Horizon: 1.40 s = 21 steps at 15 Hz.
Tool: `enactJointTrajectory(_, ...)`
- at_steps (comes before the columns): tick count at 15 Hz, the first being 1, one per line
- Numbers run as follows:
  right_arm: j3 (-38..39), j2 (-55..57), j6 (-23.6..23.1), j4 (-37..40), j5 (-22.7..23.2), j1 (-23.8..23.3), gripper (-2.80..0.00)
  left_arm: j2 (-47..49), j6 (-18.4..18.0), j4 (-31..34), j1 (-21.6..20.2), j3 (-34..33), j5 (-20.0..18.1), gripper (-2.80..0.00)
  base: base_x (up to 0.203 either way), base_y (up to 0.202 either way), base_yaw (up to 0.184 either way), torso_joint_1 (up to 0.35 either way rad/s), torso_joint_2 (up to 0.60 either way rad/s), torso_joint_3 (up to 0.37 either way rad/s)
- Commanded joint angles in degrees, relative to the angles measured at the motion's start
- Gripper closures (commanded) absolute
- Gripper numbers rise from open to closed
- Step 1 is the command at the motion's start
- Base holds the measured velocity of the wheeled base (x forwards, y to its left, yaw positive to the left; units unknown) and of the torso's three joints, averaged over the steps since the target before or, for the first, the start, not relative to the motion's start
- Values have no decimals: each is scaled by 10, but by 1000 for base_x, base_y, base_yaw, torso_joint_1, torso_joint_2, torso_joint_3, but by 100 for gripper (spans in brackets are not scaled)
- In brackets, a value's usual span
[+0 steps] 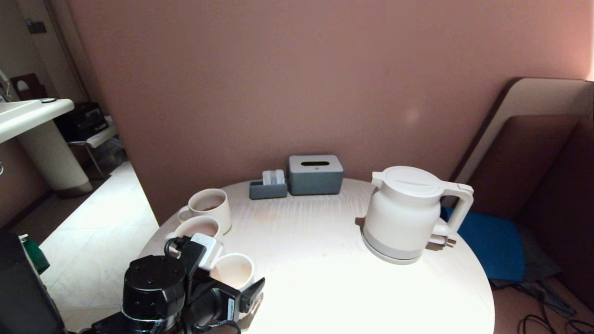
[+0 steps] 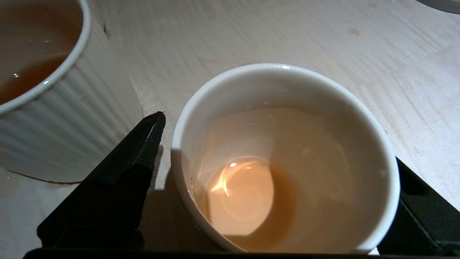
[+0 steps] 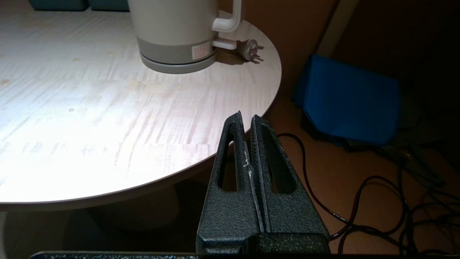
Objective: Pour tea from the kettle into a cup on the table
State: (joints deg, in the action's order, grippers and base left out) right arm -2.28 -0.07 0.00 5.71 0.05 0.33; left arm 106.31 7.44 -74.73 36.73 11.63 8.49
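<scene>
At the left edge of the round, pale wood-grain table (image 1: 325, 241) we find two larger ribbed white mugs with handles (image 1: 209, 206), one behind the other, both holding brownish liquid. Just in front of them, near the front-left edge of the tabletop, stands the small plain white cup (image 1: 233, 270). In the left wrist view we see a shallow pool of translucent reddish-orange tea (image 2: 248, 201) at the bottom of this cup. The left gripper (image 2: 273, 180) straddles the cup with its black fingers (image 2: 118, 187) spread wide; a gap shows between the nearer finger and the cup wall, so nothing is gripped. One ribbed mug stands just beside that finger.

At the rear edge of the tabletop, against the wall, we find a small grey tray of sachets (image 1: 267, 185) and, touching it, a grey rectangular tissue box (image 1: 315, 175).

Toward the right edge the large white electric kettle (image 1: 406, 213) with flat round lid stands upright on its grey-white base, spout facing left, and its plug (image 3: 251, 50) lies on the tabletop beside the handle.

The right gripper (image 3: 247, 120) hangs off the table's front-right edge, above the floor cables, with its fingers pressed together and empty.
</scene>
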Motion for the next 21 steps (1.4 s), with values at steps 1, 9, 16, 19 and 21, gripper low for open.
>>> enactJointTrajectory(1,0,1,0,1,0,0,0,-6,1,-4,0,-6,4,-280,0,0,0,0,0,0)
enactJointTrajectory(9,0,1,0,1,0,0,0,-64,4,-4,-1,-75,4,-280,0,0,0,0,0,0)
enactJointTrajectory(16,0,1,0,0,0,0,0,-171,2,33,-13,-116,6,-280,0,0,0,0,0,0)
enactJointTrajectory(19,0,1,0,0,0,0,0,-265,-6,110,-17,-115,11,-280,0,0,0,0,0,0)
enactJointTrajectory(21,0,1,0,1,0,0,0,-330,-13,222,-17,-95,19,-280,0,0,0,0,0,0)
